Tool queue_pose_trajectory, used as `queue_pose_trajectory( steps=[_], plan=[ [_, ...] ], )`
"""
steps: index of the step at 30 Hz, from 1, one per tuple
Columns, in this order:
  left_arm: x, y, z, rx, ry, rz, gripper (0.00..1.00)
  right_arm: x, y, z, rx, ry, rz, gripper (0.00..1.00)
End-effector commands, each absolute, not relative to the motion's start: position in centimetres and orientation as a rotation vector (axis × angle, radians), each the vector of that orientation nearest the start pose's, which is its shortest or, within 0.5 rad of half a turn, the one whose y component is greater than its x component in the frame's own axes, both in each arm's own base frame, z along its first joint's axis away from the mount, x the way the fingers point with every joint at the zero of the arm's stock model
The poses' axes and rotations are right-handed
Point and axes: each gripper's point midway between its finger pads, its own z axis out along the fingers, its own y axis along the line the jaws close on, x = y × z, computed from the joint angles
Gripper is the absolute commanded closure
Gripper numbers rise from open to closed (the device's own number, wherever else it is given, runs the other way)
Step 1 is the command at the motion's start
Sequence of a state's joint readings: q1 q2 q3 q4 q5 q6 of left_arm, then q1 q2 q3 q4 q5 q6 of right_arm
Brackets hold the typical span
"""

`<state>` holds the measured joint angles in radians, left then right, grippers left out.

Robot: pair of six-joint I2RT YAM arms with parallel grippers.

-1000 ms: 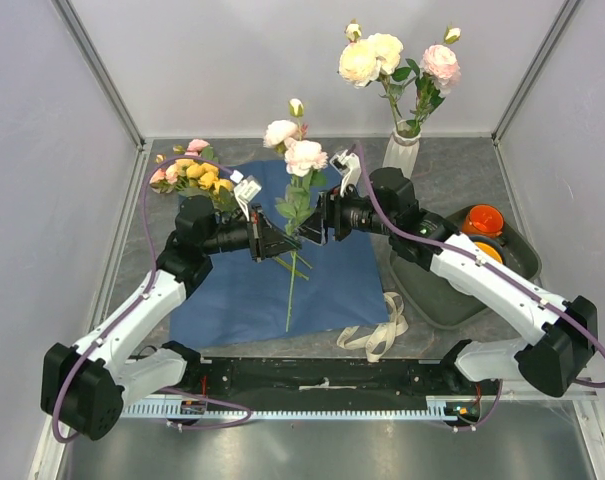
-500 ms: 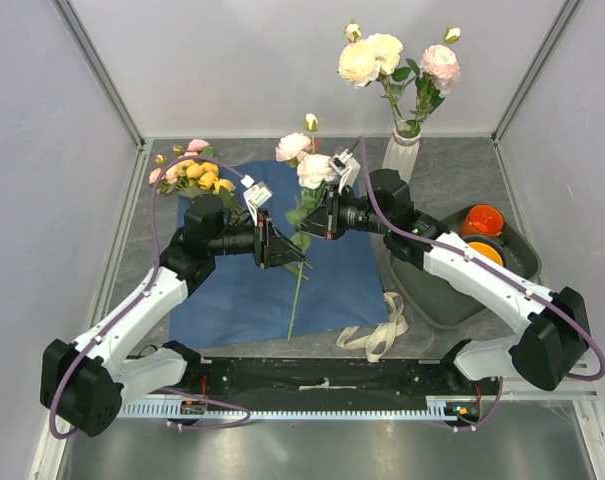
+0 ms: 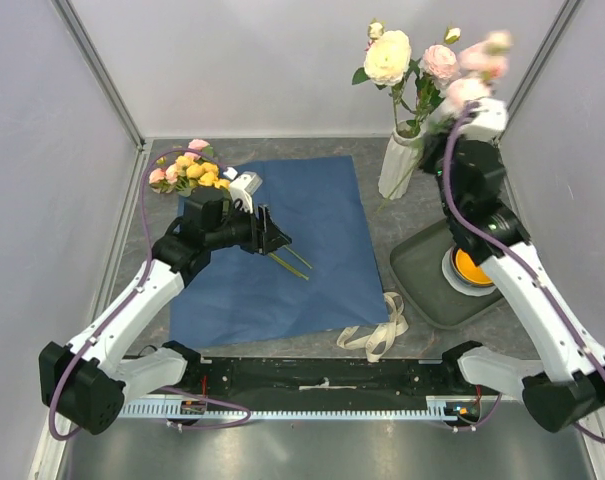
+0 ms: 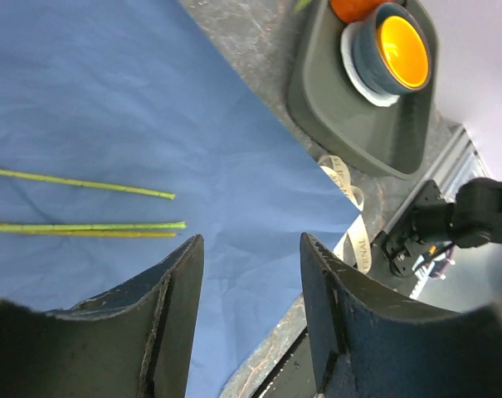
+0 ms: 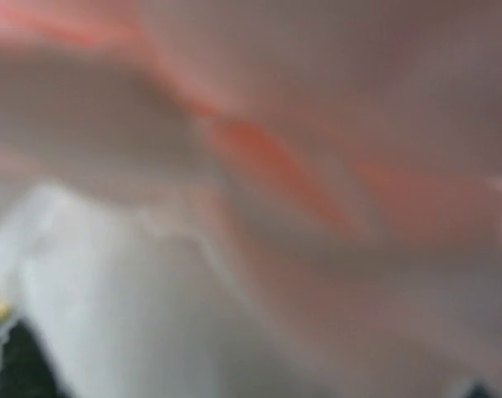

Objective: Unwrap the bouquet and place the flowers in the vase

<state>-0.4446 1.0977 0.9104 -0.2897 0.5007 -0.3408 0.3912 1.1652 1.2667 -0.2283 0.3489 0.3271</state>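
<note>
Nearest us, at lower centre, the cream ribbon point(image 3: 377, 335) lies loose by the corner of the flat blue paper sheet point(image 3: 312, 200). Over the sheet the left gripper point(image 4: 251, 245) hovers with jaws apart and empty, and three green stem ends point(image 4: 85, 225) lie beside it. At right sits the grey tray point(image 3: 422, 290) with its orange cup point(image 3: 472, 268). A yellow-and-pink bunch point(image 3: 187, 172) rests at upper left. Farthest, upper right, the white vase point(image 3: 399, 165) holds cream and pink flowers point(image 3: 390, 57) — just beside it the right gripper point(image 3: 447, 125) is clamped on a pink rose stem point(image 3: 465, 90).
</note>
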Motion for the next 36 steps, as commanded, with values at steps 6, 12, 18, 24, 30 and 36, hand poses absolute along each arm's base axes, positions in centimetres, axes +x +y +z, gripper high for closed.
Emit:
queue_pose_trajectory(
  steps=[6, 12, 18, 24, 30, 36],
  plan=[
    [26.3, -21.3, 23.2, 0.411, 2.041, -0.871, 0.43, 36.9, 2.3, 53.9, 0.422, 1.093, -0.093, 0.98],
    [26.3, -21.3, 23.2, 0.413, 2.041, -0.872, 0.43, 41.0, 3.3, 56.4, 0.374, 1.043, -0.151, 0.99],
    [26.4, -21.2, 23.1, 0.41, 2.043, -0.868, 0.43, 43.6, 4.7, 55.2, 0.342, 1.08, -0.146, 1.0],
    [26.5, -21.4, 22.8, 0.412, 2.057, -0.88, 0.43, 45.4, 5.7, 52.2, 0.32, 1.139, -0.132, 1.0],
    [26.7, -21.1, 22.7, 0.403, 2.061, -0.871, 0.43, 47.6, 5.9, 48.2, 0.324, 1.221, -0.153, 0.98],
    [26.9, -21.0, 22.4, 0.397, 2.069, -0.864, 0.43, 48.9, 5.8, 45.5, 0.327, 1.271, -0.147, 0.98]
  ],
)
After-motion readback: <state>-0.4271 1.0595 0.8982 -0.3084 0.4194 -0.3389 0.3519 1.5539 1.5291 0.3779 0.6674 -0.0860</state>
